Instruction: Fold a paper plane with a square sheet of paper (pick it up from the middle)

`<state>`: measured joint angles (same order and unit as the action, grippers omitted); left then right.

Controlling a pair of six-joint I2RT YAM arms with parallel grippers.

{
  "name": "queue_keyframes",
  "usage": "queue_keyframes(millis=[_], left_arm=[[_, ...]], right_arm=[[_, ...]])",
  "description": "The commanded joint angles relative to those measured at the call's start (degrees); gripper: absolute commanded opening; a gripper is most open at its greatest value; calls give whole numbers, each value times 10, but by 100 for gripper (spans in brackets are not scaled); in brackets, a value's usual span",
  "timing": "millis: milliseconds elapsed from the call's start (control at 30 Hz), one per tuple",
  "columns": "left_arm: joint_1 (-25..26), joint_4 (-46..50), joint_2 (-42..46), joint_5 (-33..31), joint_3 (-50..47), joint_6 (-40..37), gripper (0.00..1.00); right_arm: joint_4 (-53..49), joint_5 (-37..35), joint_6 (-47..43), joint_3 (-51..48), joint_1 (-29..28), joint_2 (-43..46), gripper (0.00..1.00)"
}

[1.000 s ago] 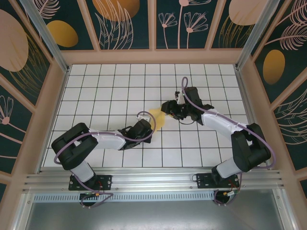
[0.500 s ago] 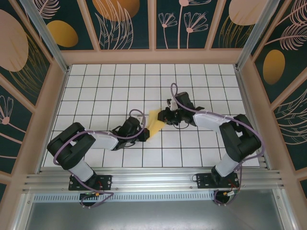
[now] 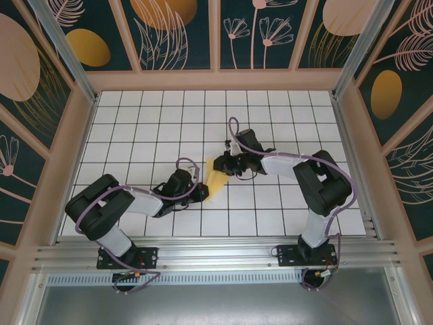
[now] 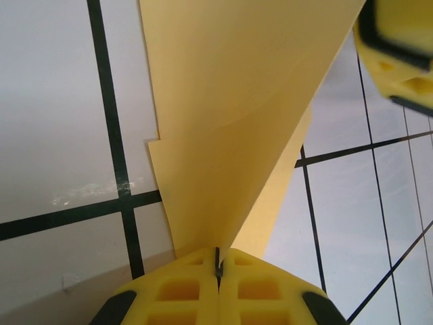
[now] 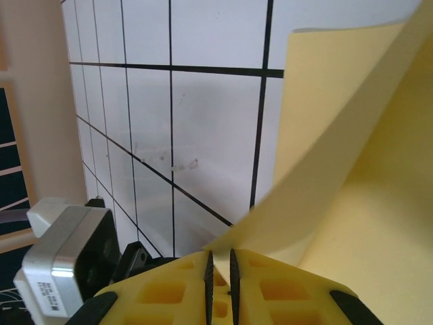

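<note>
The square sheet of paper (image 3: 218, 179) is pale yellow and folded into a tapering shape, lifted between both grippers near the table's middle. My left gripper (image 3: 203, 191) is shut on its narrow near end. In the left wrist view the paper (image 4: 230, 122) fans upward from the closed left gripper (image 4: 218, 261), and a yellow finger of the right gripper (image 4: 399, 34) shows at the top right. My right gripper (image 3: 228, 166) holds the far end. In the right wrist view the paper's (image 5: 358, 176) corner sits between the nearly closed jaws of the right gripper (image 5: 220, 261).
The white grid table (image 3: 135, 128) lies under both arms, with wooden walls (image 3: 74, 135) on three sides. The two arms reach in low from either side and meet at the middle. A grey and black arm part (image 5: 61, 264) sits close at the lower left of the right wrist view.
My right gripper has moved left to the paper and closed on its far end. The left gripper, shut on the paper throughout, has drawn back a little down and left.
</note>
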<state>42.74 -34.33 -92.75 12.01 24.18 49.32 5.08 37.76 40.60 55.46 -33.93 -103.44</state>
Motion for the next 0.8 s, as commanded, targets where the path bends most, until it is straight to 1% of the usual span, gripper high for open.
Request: queue_keyframes(millis=[0,233,433,533,633,700,767], left_arm=[[-3,-22,11,5,-8,17,5],[-3,-5,11,3,-3,5,15],[-3,7,16,4,6,2,17],[-3,8,17,5,7,1,13],[-3,13,13,6,6,1,4],[-3,15,7,8,7,3,0],[-3,24,0,9,11,8,0]], right_arm=[[22,24,-2,20,-6,-16,18],[32,38,-2,24,-9,-35,18],[21,37,-6,35,-11,-46,18],[17,38,-8,39,-12,-52,18],[5,31,-13,44,-13,-55,18],[2,31,-15,44,-13,-57,18],[3,35,-17,47,-14,-58,18]])
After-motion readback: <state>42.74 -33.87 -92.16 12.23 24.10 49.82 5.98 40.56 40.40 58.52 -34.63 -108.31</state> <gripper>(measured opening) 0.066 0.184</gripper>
